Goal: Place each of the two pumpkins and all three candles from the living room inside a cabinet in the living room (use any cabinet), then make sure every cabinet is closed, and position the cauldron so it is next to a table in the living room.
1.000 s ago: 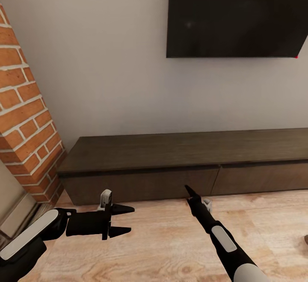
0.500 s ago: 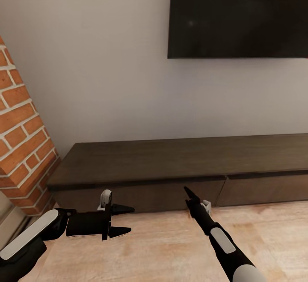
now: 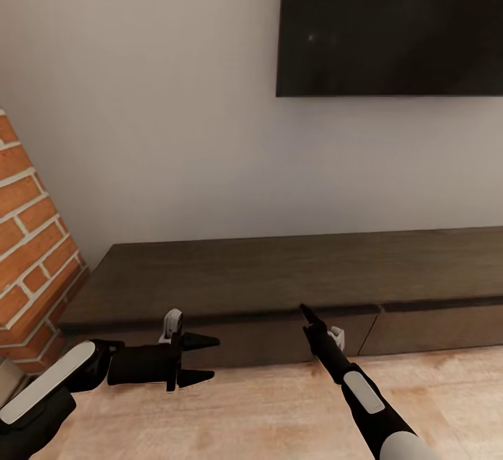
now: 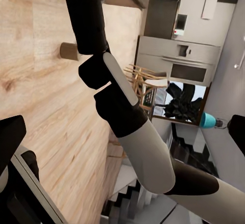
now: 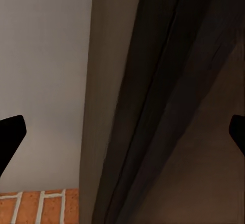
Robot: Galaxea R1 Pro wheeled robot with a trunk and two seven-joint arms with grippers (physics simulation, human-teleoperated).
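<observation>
Cabinet [image 3: 279, 278] shut; left gripper [image 3: 199, 359], right gripper [image 3: 304, 310] spread, empty.

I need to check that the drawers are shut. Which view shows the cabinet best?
The head view: the cabinet shows its long top and both flush drawer fronts. The right wrist view has only a close strip of its dark edge; the left wrist view faces away.

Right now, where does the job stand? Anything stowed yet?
Nothing visibly stowed. The cabinet has both visible drawer fronts shut and a bare top. In hand: nothing; the left gripper is open and empty, and the right gripper points at the left drawer front, fingers spread in the right wrist view. Left: pumpkins, candles, closing up, cauldron. A small brown cylinder on the floor may be a candle.
</observation>
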